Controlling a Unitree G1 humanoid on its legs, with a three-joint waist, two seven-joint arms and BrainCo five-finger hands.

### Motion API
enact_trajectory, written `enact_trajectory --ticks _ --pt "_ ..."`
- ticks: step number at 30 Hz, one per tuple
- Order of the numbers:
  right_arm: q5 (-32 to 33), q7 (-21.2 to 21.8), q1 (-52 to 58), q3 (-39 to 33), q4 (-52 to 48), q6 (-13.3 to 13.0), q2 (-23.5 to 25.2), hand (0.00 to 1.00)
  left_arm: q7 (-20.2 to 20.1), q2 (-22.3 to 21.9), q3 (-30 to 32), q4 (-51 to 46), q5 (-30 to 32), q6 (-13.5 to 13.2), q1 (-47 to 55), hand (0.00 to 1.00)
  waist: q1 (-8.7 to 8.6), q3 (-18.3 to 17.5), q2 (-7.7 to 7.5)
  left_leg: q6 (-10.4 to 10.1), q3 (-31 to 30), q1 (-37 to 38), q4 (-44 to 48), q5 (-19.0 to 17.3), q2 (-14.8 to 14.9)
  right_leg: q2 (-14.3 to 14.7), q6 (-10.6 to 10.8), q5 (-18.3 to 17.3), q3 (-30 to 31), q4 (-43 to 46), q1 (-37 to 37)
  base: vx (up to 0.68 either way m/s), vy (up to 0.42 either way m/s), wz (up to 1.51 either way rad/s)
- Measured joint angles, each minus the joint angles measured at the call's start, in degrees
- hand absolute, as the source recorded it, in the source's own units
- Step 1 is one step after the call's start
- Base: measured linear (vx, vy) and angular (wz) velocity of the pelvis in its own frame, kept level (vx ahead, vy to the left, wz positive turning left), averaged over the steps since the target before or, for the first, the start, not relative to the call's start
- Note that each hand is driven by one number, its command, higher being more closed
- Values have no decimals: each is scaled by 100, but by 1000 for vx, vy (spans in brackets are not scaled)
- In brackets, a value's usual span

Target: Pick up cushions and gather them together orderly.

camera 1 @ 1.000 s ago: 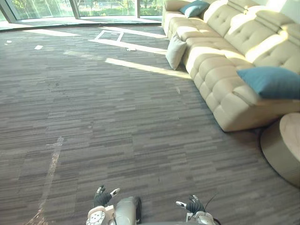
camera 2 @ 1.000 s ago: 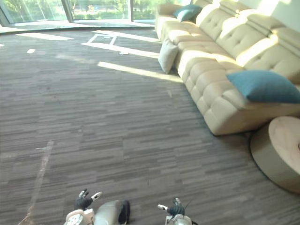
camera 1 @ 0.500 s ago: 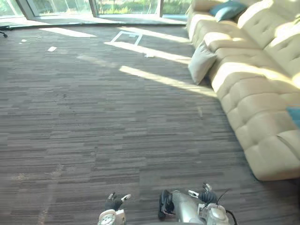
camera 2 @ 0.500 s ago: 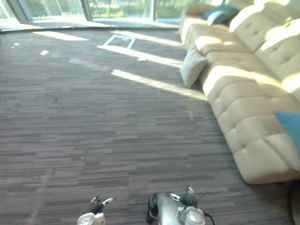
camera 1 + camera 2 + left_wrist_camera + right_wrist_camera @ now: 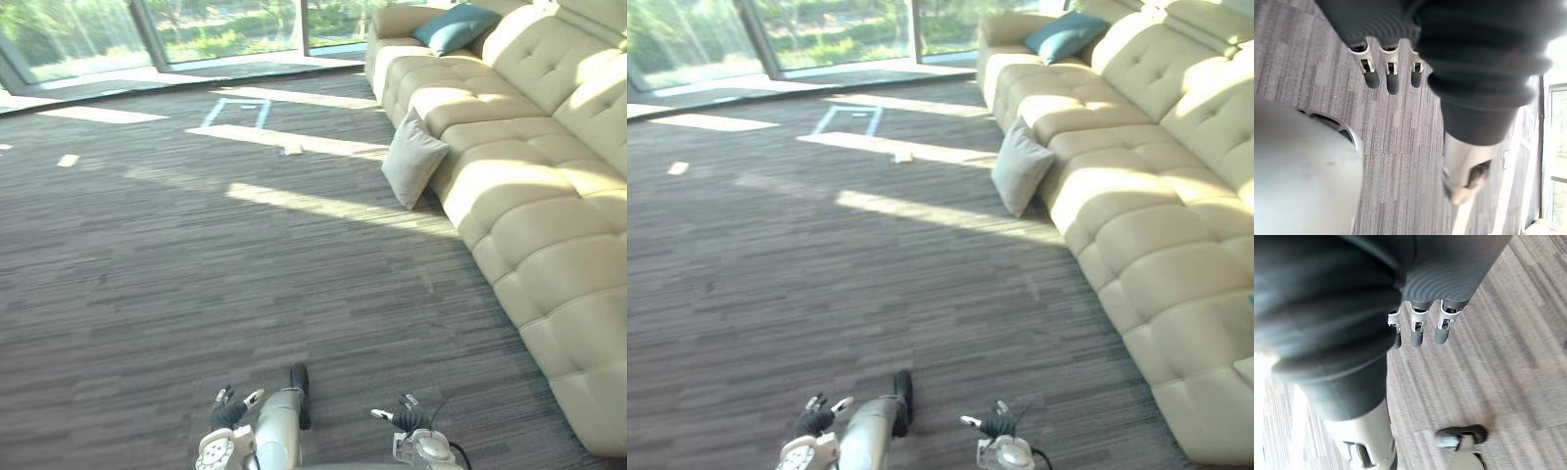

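1. The left robot hand [image 5: 232, 409] sits low in the head view at about 7 o'clock, above the carpet floor [image 5: 196, 255]. Its fingers [image 5: 1392, 78] are loosely spread and relaxed, and its thumb is held apart from them. It holds nothing.
2. The right robot hand [image 5: 404, 419] is at about 5 o'clock, also low over the carpet. Its fingers [image 5: 1418, 330] hang straight and slack with the thumb out to one side. It too is empty.
3. The two robot hands are apart from each other and touch no cushion.
4. A beige cushion [image 5: 414, 159] is at about 1 o'clock, well away from both robot hands. It stands on one edge on the carpet, tilted, and leans against the front of the sofa [image 5: 549, 196].
5. A teal cushion [image 5: 454, 26] is farther off, also toward 1 o'clock. It lies on the seat at the far end of the sofa, propped against the backrest near the armrest.
6. The two cushions are well apart, one on the floor and one up on the seat.
7. The cream tufted sofa runs along the right side, from about 1 o'clock round to 4 o'clock.
8. A taped rectangle [image 5: 235, 111] is marked on the carpet toward 12 o'clock, in a sunlit strip.
9. Tall windows [image 5: 196, 24] close the room beyond it, from about 11 to 12 o'clock.
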Motion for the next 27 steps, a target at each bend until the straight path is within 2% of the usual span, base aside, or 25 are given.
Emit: enact_trajectory --ticks 1,2,3,5,7,8,11,12,13,14,15,16,17,18,19,20,21,22,23,24,26,27 --pt "-9 3 0 -53 -11 -20 -56 0 14 39 -37 44 6 10 -38 0 -54 5 -17 4 -36 207 73 -252 -139 -4 250 251 169 961 -367 664 349 27" --pt "-12 15 3 -133 -79 -46 -89 0 19 35 -45 173 59 53 -89 0 -81 40 22 10 -85 676 40 -538 -314 -49 299 277 120 2085 -857 745 383 27" --pt "-18 18 34 -173 -190 -59 -124 0 21 -5 -53 220 96 81 -119 0 -118 102 88 29 -149 1058 -58 -719 -394 -48 223 171 -40 2611 -1149 584 290 27" --pt "-16 20 90 -196 -442 -108 -182 0 22 -48 -187 241 105 124 -116 0 -208 167 263 7 -335 1867 -442 -1002 -488 1 90 -231 -573 2982 -1862 550 222 40" --pt "-14 21 125 -201 -642 -147 -167 0 14 -18 -282 263 106 125 -103 0 -343 168 256 -15 -531 2469 -880 -1110 -522 73 53 -576 -1246 2456 -2530 533 146 55" --pt "-14 25 134 -256 -707 -197 -167 0 9 -18 -307 296 106 124 -140 0 -351 186 230 -60 -623 2823 -1108 -1184 -522 145 5 -646 -1694 1741 -2957 587 88 38" --pt "-10 31 109 -440 -646 -198 -196 0 0 -33 -344 447 105 124 -206 0 -375 192 231 -165 -809 3514 -1652 -1250 -534 482 -227 -283 -2189 -215 -3257 684 59 37" --pt "-12 23 117 -439 -597 -185 -226 0 -30 -46 -466 481 108 121 -201 0 -456 192 224 -276 -1055 3907 -1909 -1312 -547 673 -473 115 -2330 -1197 -3333 935 -17 75" --pt "-11 21 117 -439 -559 -159 -247 0 -50 -37 -500 490 110 121 -192 0 -476 193 186 -349 -1204 4031 -1877 -1353 -574 701 -656 268 -2331 -1427 -3345 812 -59 94" --pt "17 23 175 -470 -566 -145 -227 0 -57 -23 -496 465 114 116 -177 0 -510 151 111 -392 -1457 4184 -1755 -1381 -647 686 -1120 589 -2272 -1537 -3334 839 -118 90" --pt "-7 29 181 -500 -604 -133 -237 0 -56 -89 -490 493 118 122 -138 0 -631 110 197 -428 -1726 4256 -1451 -1402 -560 711 -1406 950 -2257 -1256 -3274 855 -147 76" --pt "-16 47 166 -513 -649 -125 -319 0 -67 -186 -489 538 151 125 -128 0 -633 50 383 -434 -1804 4111 -1021 -1397 -372 788 -1436 726 -2379 -1125 -3216 844 -145 56" --pt "-15 51 141 -511 -670 -135 -385 0 -92 -277 -441 534 178 123 -102 0 -618 8 600 -569 -1857 3758 -109 -1316 -223 931 -1465 503 -2482 -1142 -3077 817 -131 25" --pt "-13 53 107 -506 -678 -134 -417 0 -111 -321 -375 513 196 122 -112 0 -624 36 697 -835 -1898 3468 528 -1120 -171 1042 -1458 374 -2499 -1191 -2953 779 -108 2" --pt "-6 43 4 -415 -657 -116 -452 0 -123 -409 -95 470 210 123 -96 0 -604 92 788 -1211 -1920 2837 1964 -358 -17 1255 -1457 192 -2375 -1435 -2558 771 -103 -24" --pt "1 43 -35 -362 -640 -104 -405 0 -121 -401 29 443 206 122 -124 0 -592 180 767 -1239 -1721 2428 3035 -312 203 1425 -1495 82 -2259 -1675 -2099 747 -103 -44" --pt "4 41 -55 -319 -629 -101 -331 0 -120 -334 36 397 205 122 -126 0 -574 256 706 -1125 -1555 2179 3622 -383 365 1521 -1516 -1 -2155 -1841 -1698 695 -104 -57" --pt "15 38 -84 -266 -576 -96 -190 0 -121 -218 18 314 204 116 -124 0 -491 346 568 -936 -1372 1845 4086 -528 501 1566 -1534 -82 -1907 -2041 -1223 772 -122 -84" --pt "16 37 -90 -165 -499 -83 -99 0 -124 -144 19 237 201 119 -112 0 -370 337 465 -784 -1219 1434 4114 -645 601 1564 -1540 -99 -1597 -2249 -853 577 -77 -100" --pt "16 41 -90 -113 -448 -79 -95 0 -122 -143 25 200 199 113 -92 0 -318 309 433 -739 -1176 1107 3982 -734 612 1556 -1535 -103 -1428 -2413 -664 525 -32 -114" --pt "19 37 -154 20 -410 -55 13 0 -136 -173 26 93 141 99 -50 0 -214 328 434 -718 -1194 324 2927 -907 594 1444 -1369 -263 -947 -2771 -188 531 67 -114" --pt "19 35 -150 37 -412 -48 12 0 -137 -200 22 69 95 83 -34 0 -220 342 491 -735 -1242 167 2364 -920 559 1404 -1330 -329 -789 -2803 -61 580 184 -103"
